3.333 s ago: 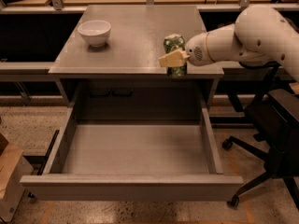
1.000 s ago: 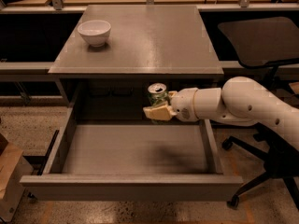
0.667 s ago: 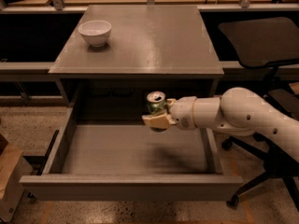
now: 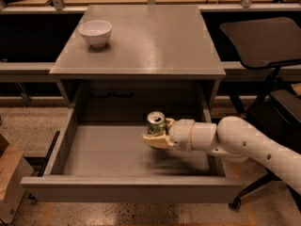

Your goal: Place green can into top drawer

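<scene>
The green can [image 4: 156, 123] stands upright, silver top showing, inside the open top drawer [image 4: 131, 188] near its right middle. My gripper [image 4: 157, 136] reaches in over the drawer's right wall and is opening to release the can, with tan fingers [image 4: 155, 141] around its lower part. Whether the can's base touches the grey drawer bottom is hidden by the fingers. The white arm runs back to the lower right.
A white bowl [image 4: 95, 32] sits at the back left of the grey table top [image 4: 150, 46]. A black office chair [image 4: 263, 41] stands to the right of the table. A cardboard box [image 4: 9, 182] is on the floor at left.
The gripper carried the can from the table's right edge down into the drawer. Over the last second it moved lower and slightly forward inside the drawer.
</scene>
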Tool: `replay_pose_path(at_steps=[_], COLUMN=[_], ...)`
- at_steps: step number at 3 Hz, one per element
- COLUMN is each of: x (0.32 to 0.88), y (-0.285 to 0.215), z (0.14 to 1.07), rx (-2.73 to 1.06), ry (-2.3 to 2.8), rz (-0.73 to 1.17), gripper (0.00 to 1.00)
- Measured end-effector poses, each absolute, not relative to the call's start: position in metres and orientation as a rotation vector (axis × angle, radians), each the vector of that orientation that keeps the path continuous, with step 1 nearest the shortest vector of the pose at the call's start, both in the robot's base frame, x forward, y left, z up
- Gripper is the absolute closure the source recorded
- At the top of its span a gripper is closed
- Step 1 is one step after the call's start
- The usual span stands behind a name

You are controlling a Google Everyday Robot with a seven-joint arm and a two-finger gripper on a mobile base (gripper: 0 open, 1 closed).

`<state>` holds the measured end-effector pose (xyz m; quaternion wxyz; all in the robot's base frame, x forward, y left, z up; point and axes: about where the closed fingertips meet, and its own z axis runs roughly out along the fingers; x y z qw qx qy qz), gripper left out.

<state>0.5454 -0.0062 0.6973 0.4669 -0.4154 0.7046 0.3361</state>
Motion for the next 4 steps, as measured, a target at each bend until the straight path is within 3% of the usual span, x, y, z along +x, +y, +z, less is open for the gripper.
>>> replay_pose_path(at_steps=[2, 4], x=[0.55, 0.549], y=[-0.003, -0.002], z=[0.663, 0.658], rx=[-0.999, -0.98], ry=[1.705, 1.707], rz=[0.803, 0.804], gripper=[0.05, 0.0])
